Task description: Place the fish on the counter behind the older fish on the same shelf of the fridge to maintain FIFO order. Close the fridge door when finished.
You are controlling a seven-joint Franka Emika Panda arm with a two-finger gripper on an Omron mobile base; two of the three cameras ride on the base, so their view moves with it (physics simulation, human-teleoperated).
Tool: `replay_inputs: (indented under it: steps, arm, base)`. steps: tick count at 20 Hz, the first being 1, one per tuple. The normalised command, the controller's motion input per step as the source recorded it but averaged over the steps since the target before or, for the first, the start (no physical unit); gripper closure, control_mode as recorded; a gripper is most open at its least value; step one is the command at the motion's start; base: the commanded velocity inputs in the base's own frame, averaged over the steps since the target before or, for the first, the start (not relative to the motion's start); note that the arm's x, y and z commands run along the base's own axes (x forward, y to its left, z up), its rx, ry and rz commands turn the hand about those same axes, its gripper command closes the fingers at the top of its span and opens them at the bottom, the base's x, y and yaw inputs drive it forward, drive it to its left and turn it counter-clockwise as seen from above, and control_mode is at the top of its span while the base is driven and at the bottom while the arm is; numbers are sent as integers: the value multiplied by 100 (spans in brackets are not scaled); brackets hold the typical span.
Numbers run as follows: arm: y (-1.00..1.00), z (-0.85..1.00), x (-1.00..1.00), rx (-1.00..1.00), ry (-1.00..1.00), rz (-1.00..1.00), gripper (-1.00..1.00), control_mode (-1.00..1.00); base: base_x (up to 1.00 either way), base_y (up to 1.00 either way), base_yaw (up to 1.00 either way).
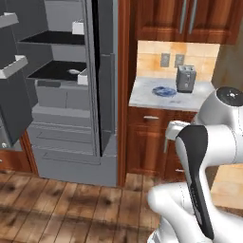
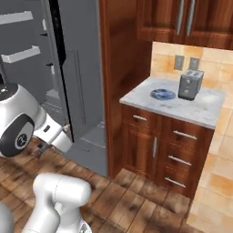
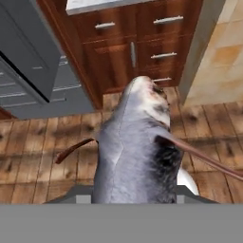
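We've got the gripper clamped on the fish, held low over the wood floor in front of the cabinet drawers. Fridge door open to our left, pale older fish on its shelf. Toaster and blue plate on the counter.

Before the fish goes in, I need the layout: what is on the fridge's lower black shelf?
A small pale fish lies about halfway back on the shelf. The shelf's far right is covered by the door bin.
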Motion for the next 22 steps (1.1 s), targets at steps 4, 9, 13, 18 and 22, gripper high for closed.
replay_inputs:
  steps: [4, 9, 13, 18, 22]
  arm:
    - [0, 0, 0, 0, 0, 0, 100, 100]
    - [0, 0, 0, 0, 0, 0, 100, 100]
    - [0, 0, 0, 0, 0, 0, 100, 100]
    - [0, 0, 0, 0, 0, 0, 100, 100]
    - [0, 0, 0, 0, 0, 0, 100, 100]
  base:
    - [-7, 73, 51]
    - [7, 62, 54]
    - [53, 56, 28]
    - [82, 61, -12]
    - [97, 35, -35]
